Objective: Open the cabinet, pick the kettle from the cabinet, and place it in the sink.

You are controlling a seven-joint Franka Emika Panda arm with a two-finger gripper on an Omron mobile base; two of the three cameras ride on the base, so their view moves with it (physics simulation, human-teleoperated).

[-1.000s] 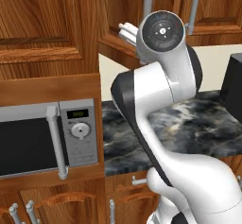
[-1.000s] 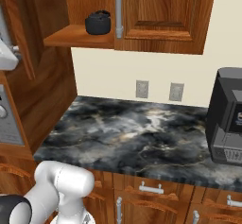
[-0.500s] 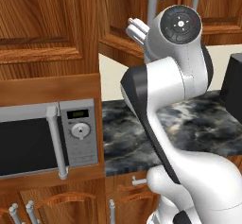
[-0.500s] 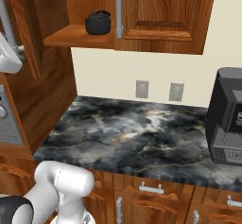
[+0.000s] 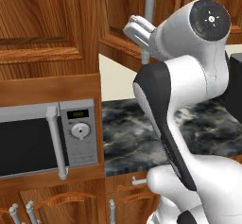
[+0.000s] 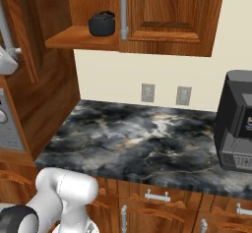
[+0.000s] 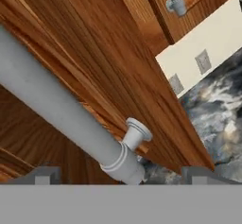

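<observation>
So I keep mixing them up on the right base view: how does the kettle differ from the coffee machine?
The kettle is squat and round with an arched top handle; the coffee machine is boxy and much bigger. The kettle sits on the open cabinet shelf; the coffee machine stands on the marble counter. Both are black.

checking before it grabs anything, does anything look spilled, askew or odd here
Nothing stands out. The kettle sits upright on the cabinet shelf behind a swung-open door, the counter shows no spills, and the open gripper straddles the door's bar handle.
</observation>
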